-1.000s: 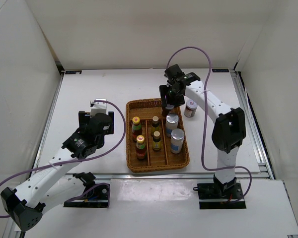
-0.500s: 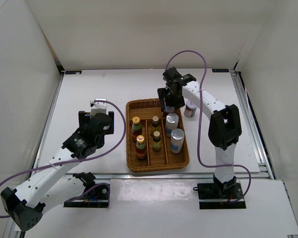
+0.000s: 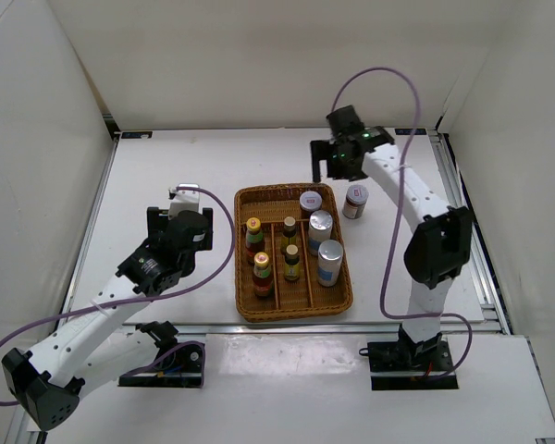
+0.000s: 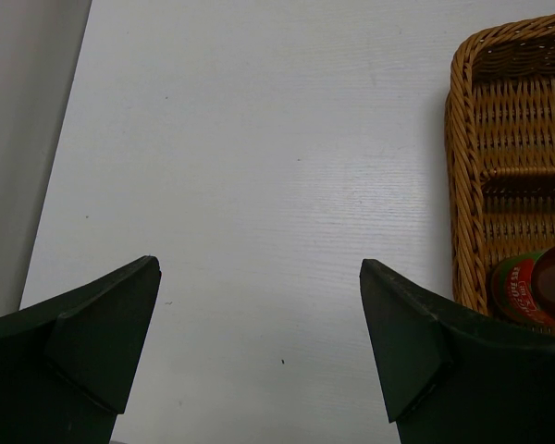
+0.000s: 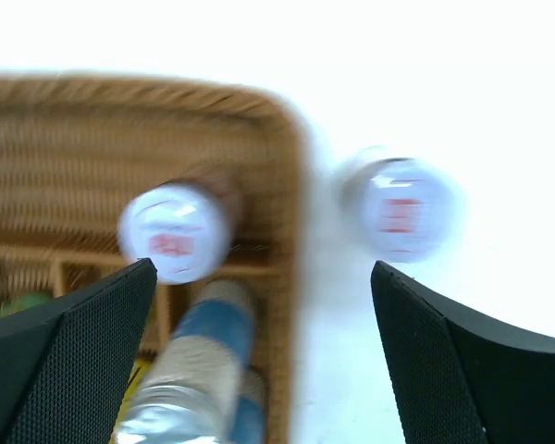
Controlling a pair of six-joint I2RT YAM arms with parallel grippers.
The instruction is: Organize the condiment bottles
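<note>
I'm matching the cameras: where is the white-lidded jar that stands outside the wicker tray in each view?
Top external: white-lidded jar just right of the wicker tray's far corner.
Left wrist: not in it.
Right wrist: upper right, blurred.
Shared landmark: the tray's rim.

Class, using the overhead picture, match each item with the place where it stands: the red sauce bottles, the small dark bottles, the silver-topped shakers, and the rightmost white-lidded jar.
Column one:
1. red sauce bottles
2. small dark bottles
3. silver-topped shakers
4. rightmost white-lidded jar

Column two:
A. on the table, beside the wicker tray
B. tray's right lane
C. tray's left lane
D. tray's middle lane

Pairs: 1-C, 2-D, 3-B, 4-A
</note>
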